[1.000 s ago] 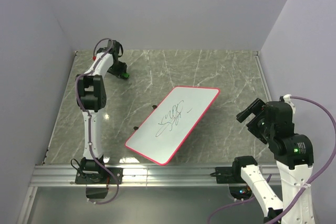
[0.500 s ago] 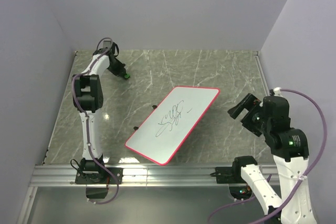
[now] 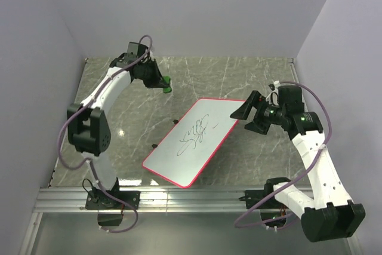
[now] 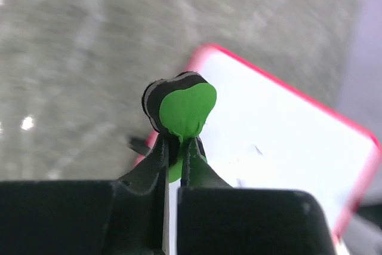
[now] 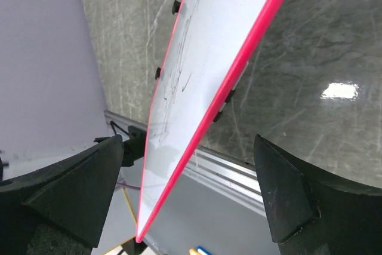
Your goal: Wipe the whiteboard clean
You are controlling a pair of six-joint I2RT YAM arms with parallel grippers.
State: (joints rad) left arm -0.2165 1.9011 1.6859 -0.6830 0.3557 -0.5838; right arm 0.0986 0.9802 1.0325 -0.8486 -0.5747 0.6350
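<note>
Though scrawled black, whiteboard [image 3: 197,143] red-rimmed

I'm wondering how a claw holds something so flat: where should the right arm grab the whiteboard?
Probably the thin right edge of the whiteboard, coming from the right, where the open right gripper hangs. It seems raised on small feet, leaving room for one finger under, one over.

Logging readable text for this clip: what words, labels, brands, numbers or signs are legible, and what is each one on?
whiteboard: a black marker scrawl near its middle, made of loops and a short dash. It is handwriting-like but cannot be read as any word or number.
green eraser: no print visible.
Elsewhere: no legible label, brand, number or sign in any view.
</note>
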